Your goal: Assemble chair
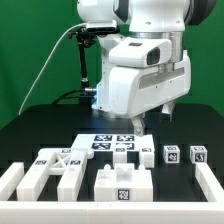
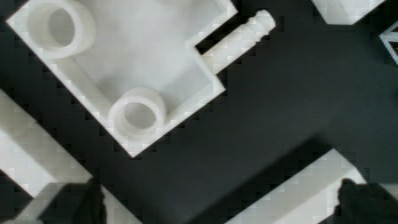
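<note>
1. Nearest the camera, the loose chair parts (image 1: 90, 172) lie in a row along the near edge of the black table (image 1: 40, 125). A blocky part (image 1: 20, 181) is on the exterior view's left, and a cross-braced part (image 1: 66, 163) is just beside it. A wide stepped part (image 1: 122, 186) with a tag on its front sits near the middle.
2. On the exterior view's right, a stretch of the low white border rail (image 1: 211, 186) runs along the table's near corner.
3. A little farther back, two small tagged blocks (image 1: 171, 155) stand in a line, apart from one another, on the exterior view's right. The marker board (image 1: 110, 142) lies flat left of them.
4. Above the far edge of the marker board hangs the gripper (image 1: 150, 117). It points down at the table and is tilted slightly, clear of every part.
5. Its jaws are spread wide with nothing between them. In the wrist view the two dark fingers (image 2: 64, 202) sit at opposite sides, with parts of two white bars and bare table showing between them.
6. The wrist view also shows a flat white plate (image 2: 134, 60) on the table, with two raised rings and a ribbed peg (image 2: 238, 40). It lies ahead of the fingers, untouched. I cannot tell which part in the exterior view it is.
7. Farther still, the arm (image 1: 140, 70) comes down from above, its bulky white wrist bent toward the camera. A pale cable (image 1: 58, 55) trails off to the exterior view's left.
8. Behind it all stands a green backdrop (image 1: 30, 40).
</note>
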Controlling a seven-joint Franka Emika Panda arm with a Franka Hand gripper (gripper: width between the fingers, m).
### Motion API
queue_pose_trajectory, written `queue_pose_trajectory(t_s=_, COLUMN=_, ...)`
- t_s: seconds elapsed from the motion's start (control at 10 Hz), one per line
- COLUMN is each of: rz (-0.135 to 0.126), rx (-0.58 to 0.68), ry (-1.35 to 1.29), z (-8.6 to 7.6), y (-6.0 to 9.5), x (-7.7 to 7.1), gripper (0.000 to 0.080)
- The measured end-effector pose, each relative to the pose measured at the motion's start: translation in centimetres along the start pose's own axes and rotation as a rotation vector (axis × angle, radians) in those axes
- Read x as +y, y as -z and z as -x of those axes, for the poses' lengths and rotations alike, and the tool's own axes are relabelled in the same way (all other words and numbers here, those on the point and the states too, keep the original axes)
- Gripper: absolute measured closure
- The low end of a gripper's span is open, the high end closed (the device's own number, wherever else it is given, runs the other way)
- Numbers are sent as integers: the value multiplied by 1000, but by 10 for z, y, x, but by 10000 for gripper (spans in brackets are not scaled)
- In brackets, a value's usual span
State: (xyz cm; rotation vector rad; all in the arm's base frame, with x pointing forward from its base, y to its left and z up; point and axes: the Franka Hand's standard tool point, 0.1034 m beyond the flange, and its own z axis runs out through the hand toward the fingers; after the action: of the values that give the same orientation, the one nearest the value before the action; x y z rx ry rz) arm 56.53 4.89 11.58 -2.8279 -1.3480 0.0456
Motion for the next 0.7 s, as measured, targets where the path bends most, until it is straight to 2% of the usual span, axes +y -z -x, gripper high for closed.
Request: queue_pose_trajectory(t_s=0.7, rz=0, rx=0, ry=0, z=0, y=0, x=0, gripper=149)
